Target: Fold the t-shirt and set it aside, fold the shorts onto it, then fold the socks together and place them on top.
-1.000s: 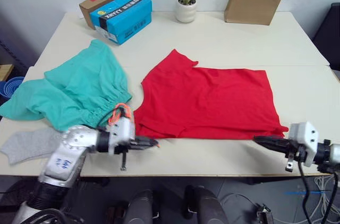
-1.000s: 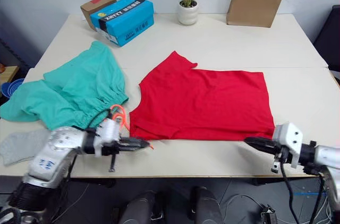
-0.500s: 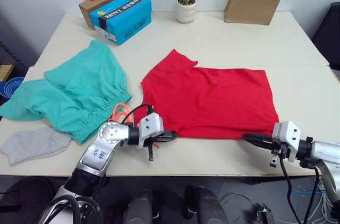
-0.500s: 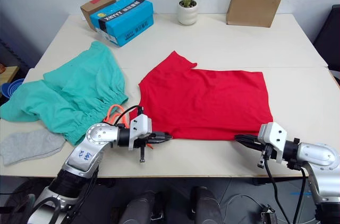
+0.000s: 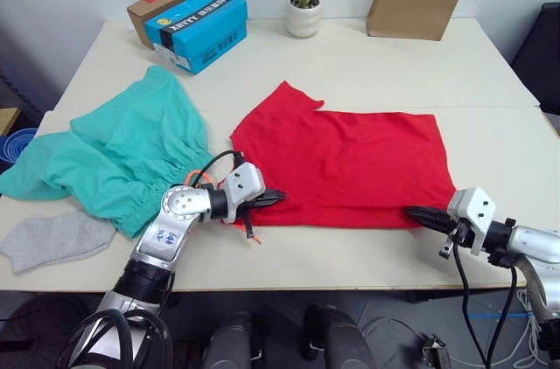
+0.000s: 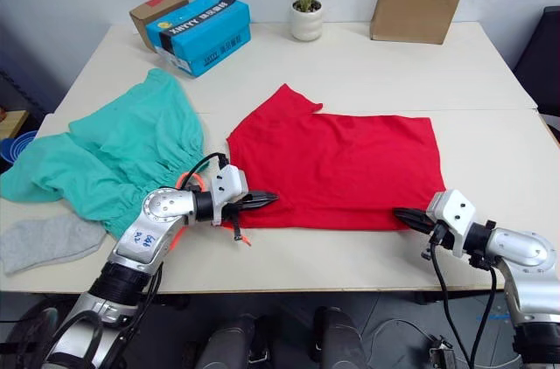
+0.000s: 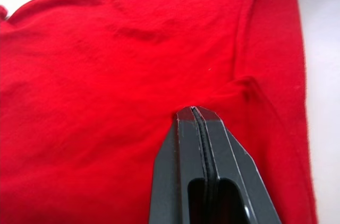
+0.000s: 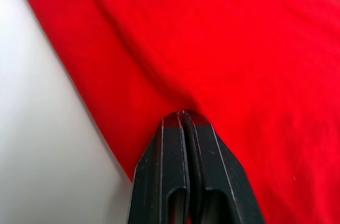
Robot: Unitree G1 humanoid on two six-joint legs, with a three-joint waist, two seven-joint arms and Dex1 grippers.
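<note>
both grippers newly pressing on t-shirt [image 5: 350, 168] near hem

bright red t-shirt [image 5: 350, 163], teal-green shorts [image 5: 122, 155] with orange drawstring [image 5: 194, 178], heather-grey socks [image 5: 52, 238], black pincers.

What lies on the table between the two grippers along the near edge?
The t-shirt's near hem, running from the left gripper to the right gripper, seen in the left eye view.

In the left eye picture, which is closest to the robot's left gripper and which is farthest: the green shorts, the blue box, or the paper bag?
From the left gripper, at the t-shirt's near edge:
1. The shorts, right beside it on its left.
2. The blue box, at the far left of the table.
3. The paper bag, at the far right of the table.
</note>
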